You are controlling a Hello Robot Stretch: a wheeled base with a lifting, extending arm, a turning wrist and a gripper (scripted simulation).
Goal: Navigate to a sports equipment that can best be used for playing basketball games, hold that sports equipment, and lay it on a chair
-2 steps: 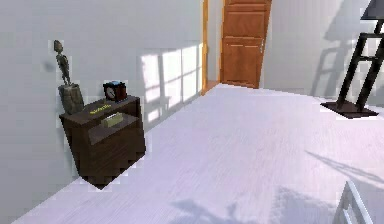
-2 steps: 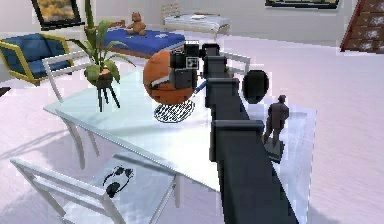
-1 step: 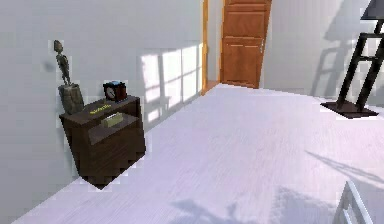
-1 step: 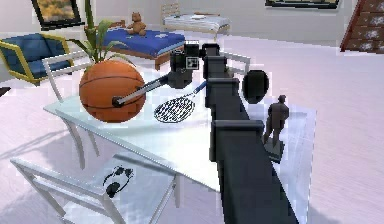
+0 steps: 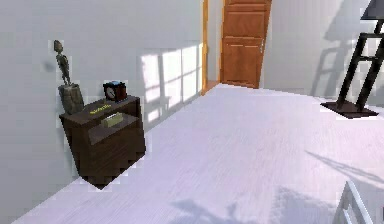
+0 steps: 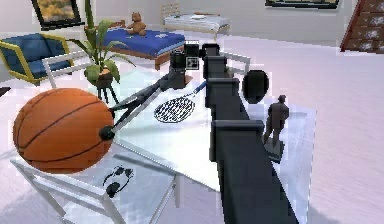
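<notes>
Largest in the arm side view: the dark arm (image 6: 240,150), rising from the bottom edge across the white worktop (image 6: 190,140). Next in size, the orange basketball (image 6: 60,130) at the view's left, hanging at the tips of the thin fingers (image 6: 138,105), apparently clear of the worktop and of the seat below. So, judged as held by the jaws; width of the jaws: cannot tell. Below and right of the ball, a white-framed chair (image 6: 160,200) with a grey seat, near the worktop's edge; on that seat a small dark item (image 6: 118,182), too small to name. Farther out, a blue bed (image 6: 150,42), a blue armchair (image 6: 28,55) and a potted plant (image 6: 98,55). On the worktop, a tennis racket (image 6: 175,108), a dark round object (image 6: 255,85) and a small dark statuette (image 6: 277,122).

In the forward view, a dark wooden cabinet (image 5: 105,145) against the wall, a wooden door (image 5: 245,45) beyond, and on the cabinet a slim figurine (image 5: 63,62).

As for progress: done, by the look of it, going to the ball and taking it up. Left to do: laying it on a chair. Looks close, with the ball just beside or over the white-framed chair; cannot tell which. Needs care with the dark item on the seat, and against rolling off a flat seat.
</notes>
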